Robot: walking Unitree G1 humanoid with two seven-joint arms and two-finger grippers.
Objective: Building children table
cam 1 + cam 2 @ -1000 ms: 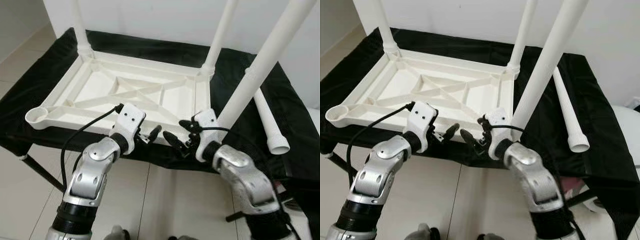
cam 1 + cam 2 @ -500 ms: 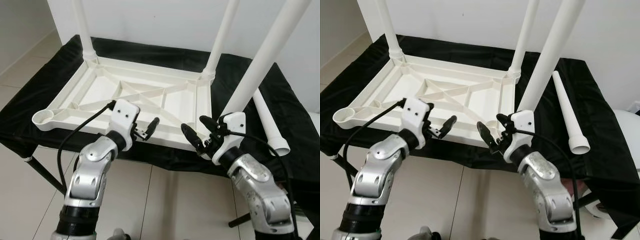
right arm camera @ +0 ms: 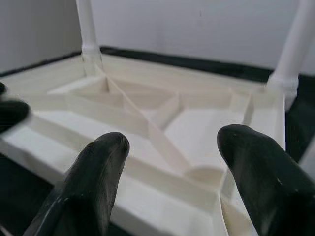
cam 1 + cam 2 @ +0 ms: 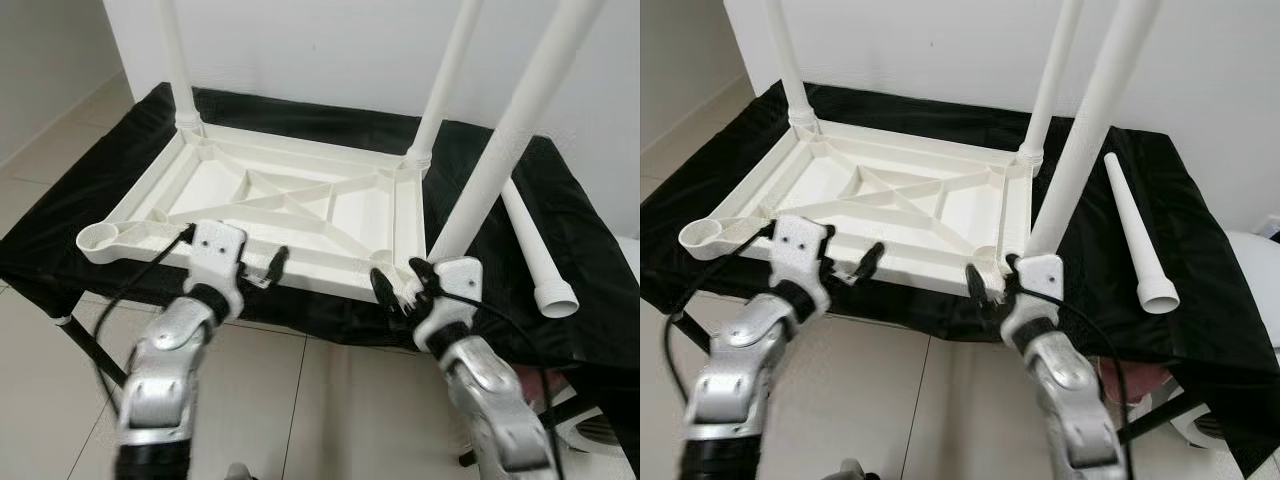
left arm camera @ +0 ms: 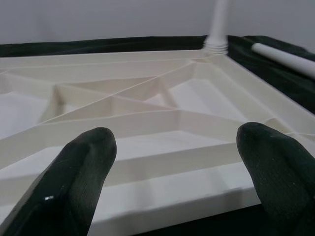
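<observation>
Left eye: upturned tabletop (image 4: 300, 200) on the black-draped counter (image 4: 70, 215) — three legs (image 4: 500, 140) up, a loose leg (image 4: 535, 250) beside it.

Left wrist: left tool (image 5: 172, 177) wide, at the near edge.

Right wrist: right tool (image 3: 172, 182) wide — before the near corner.

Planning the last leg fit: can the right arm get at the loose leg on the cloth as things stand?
Probably yes. The loose leg lies bare on the black cloth on the robot's right, nothing resting on it. The right gripper, open, sits at the tabletop edge; the near installed leg stands between, so it must swing around.
</observation>
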